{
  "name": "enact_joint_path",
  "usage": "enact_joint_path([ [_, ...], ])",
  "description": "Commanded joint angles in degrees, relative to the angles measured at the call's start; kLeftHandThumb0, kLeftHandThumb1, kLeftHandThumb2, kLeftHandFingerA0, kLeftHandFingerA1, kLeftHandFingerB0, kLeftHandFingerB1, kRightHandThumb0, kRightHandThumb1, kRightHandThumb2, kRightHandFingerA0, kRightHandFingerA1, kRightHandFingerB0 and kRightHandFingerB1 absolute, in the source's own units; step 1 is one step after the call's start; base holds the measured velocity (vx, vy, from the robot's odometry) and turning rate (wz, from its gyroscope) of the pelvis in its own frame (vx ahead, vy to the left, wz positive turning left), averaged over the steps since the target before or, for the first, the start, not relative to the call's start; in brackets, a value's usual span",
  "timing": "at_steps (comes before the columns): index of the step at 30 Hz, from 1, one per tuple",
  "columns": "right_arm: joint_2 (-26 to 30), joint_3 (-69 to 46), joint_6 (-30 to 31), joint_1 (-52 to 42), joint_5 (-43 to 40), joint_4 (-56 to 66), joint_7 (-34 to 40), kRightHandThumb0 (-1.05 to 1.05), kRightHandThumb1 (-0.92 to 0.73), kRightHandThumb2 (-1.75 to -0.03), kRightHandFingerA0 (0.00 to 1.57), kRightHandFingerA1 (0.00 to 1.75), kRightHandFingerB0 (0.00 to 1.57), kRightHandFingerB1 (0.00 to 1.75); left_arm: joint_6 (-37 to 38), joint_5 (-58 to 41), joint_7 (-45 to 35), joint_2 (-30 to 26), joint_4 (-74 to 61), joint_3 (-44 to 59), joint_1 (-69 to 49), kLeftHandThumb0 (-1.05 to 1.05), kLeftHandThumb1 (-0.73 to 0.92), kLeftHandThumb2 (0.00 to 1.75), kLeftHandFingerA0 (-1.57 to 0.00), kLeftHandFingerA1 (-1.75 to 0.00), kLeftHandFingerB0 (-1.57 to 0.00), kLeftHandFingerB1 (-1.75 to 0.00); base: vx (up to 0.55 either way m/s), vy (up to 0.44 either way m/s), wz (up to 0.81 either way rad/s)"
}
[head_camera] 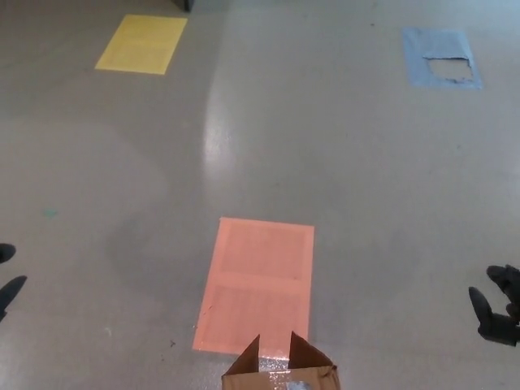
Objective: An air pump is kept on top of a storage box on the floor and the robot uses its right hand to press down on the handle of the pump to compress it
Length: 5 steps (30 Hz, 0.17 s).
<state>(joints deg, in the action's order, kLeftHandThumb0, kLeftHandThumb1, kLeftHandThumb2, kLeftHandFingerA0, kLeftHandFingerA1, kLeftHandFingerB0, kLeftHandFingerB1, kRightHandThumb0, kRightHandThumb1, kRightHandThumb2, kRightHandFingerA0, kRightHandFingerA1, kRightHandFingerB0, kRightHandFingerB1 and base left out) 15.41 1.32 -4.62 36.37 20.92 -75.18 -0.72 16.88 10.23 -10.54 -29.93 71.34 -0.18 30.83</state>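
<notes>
Cardboard flaps of a brown storage box (280, 367) peek in at the near edge; you see no pump. Your right hand (497, 313) hangs far right, fingers spread, empty; left hand (8, 284) barely shows, grip unreadable. Either stage fits.

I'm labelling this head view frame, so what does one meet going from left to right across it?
Left hand → yellow patch → orange patch → cardboard box → blue patch → right hand.
</notes>
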Motion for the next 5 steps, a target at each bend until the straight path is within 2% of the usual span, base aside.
enact_joint_path([
  [1, 1.42, 0.94, 0.08, 0.42, -0.82, -0.66, -2.14, -0.87, -0.85, -1.14, 0.07, 0.3, 0.06, 0.14, -1.61, 0.39, 0.11, -1.52, 0.58, -0.05, -0.01, -0.59, 0.84, 0.65, -0.27, -0.32, -0.22, -0.29, 0.0, 0.0, 0.0],
  [5, 1.64, 1.05, 0.12, 0.22, -1.26, -0.79, -2.56, -0.86, -0.85, -1.13, 0.07, 0.29, 0.06, 0.15, -1.68, 0.22, 0.08, -1.51, 0.73, 0.1, -0.71, -0.6, 0.84, 0.65, -0.28, -0.33, -0.22, -0.29, 0.0, 0.0, 0.0],
])
